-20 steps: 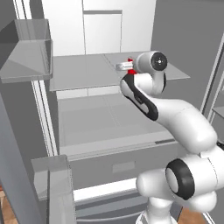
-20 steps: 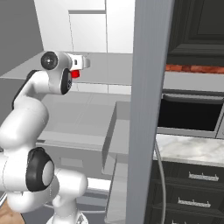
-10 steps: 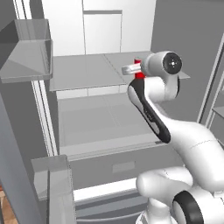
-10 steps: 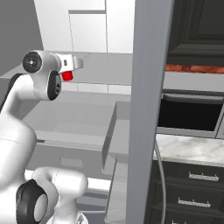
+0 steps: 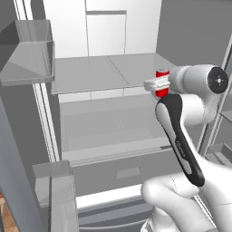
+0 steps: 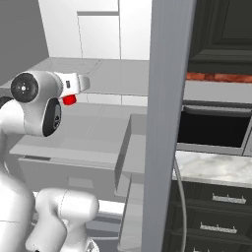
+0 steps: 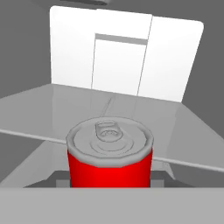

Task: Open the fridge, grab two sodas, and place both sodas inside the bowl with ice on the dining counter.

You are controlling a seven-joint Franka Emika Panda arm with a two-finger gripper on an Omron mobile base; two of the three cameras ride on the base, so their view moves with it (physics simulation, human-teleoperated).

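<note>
Fridge: the fridge (image 5: 108, 77) stands open in front of the robot. Its inside is white at the back, with flat grey shelves (image 5: 104, 72) one above the other. A clear door bin (image 5: 29, 54) hangs at about 10 o'clock in the left base view.

Right door: the grey edge of the open door (image 6: 170, 123) runs from top to bottom through the middle of the right base view. Dark cabinets (image 6: 221, 29) and a marble surface (image 6: 216, 167) are seen at 3 o'clock from it.

Red can: the red can (image 5: 161, 83) is upright, in the air in front of the upper shelf, at about 2 o'clock in the left base view. In the right base view only its lower red part (image 6: 69, 100) shows under the hand, at about 10 o'clock. In the hand view the can (image 7: 109, 159) is at 6 o'clock, with its grey top and pull tab toward the camera.

Hand: the hand (image 5: 159, 84) is closed on the red can. The can sits between the two sides of the hand, which are seen as small grey parts low at each side of the can in the hand view. The hand (image 6: 74, 84) points toward the back of the fridge.

Arm: the white arm (image 5: 186, 131) bends up from 5 o'clock in the left base view, with a dark strip along its forearm.
</note>
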